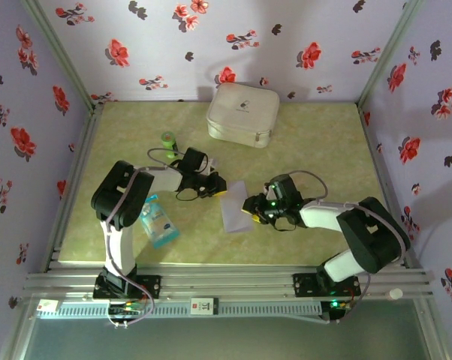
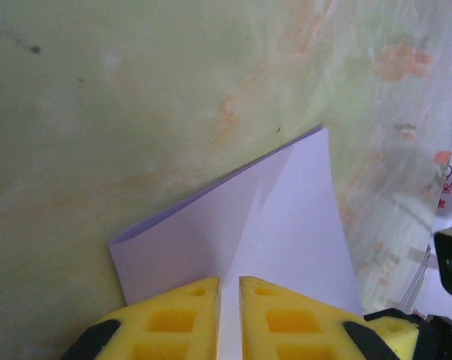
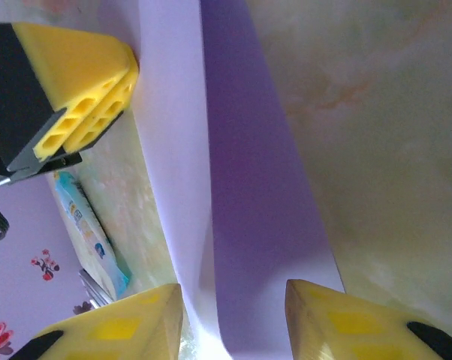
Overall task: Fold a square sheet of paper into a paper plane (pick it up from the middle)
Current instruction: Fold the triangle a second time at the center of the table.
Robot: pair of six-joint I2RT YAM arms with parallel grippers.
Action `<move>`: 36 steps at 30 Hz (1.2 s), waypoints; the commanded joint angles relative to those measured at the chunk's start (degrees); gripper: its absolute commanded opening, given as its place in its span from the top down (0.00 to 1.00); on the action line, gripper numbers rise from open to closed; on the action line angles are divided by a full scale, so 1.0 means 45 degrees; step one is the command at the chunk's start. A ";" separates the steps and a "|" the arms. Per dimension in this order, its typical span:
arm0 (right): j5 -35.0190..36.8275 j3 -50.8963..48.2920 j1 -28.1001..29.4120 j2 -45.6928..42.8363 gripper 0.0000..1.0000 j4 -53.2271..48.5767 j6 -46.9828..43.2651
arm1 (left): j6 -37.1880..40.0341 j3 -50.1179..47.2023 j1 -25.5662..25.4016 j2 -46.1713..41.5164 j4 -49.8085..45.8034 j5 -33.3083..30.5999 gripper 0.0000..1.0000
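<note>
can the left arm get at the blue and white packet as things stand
Probably yes: its jaws are slightly open over the lavender paper, so it has nothing to let go of first. The packet lies in the open close beside that arm.

Tabletop (image 1: 316, 142): pale green-yellow, marbled look, w/ faint orange streaks close up. At 12 o'clock, near the back wall, a white zip case (image 1: 242, 114), soft-cornered, small dark logo on the lid, lying flat & closed. At approx 10–11 o'clock, well apart from the case, a little green round thing (image 1: 168, 139), too small to tell what it is. At 8 o'clock, front-left, a blue-and-white plastic packet (image 1: 159, 221) lying flat, long side running roughly 11 to 5. Walls (image 1: 211, 45) on 3 sides: lavender w/ red & black flowers. Along 6 o'clock, a silver aluminium rail (image 1: 233, 289) across the front edge, w/ a small white label (image 1: 203, 305) about mid-way.
</note>
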 commanded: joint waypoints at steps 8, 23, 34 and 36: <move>-0.1230 -0.0062 -0.0548 0.0913 0.64 0.1913 0.0097 | 0.0796 0.0939 -0.0036 0.0907 -0.0027 0.0199 0.85; -0.1041 -0.0506 -0.0803 0.1471 0.89 0.3146 0.0624 | 0.0882 0.1152 -0.0228 -0.1643 -0.0351 0.0018 0.58; 0.0681 -0.0667 -0.0714 0.0831 0.92 0.2744 0.1152 | 0.1622 -0.1652 -0.0512 -0.5542 0.0176 -0.2037 0.45; 0.0590 -0.0591 -0.0708 0.0782 0.90 0.2669 0.1126 | 0.1911 -0.2275 -0.0679 -0.6123 0.0356 -0.2447 0.45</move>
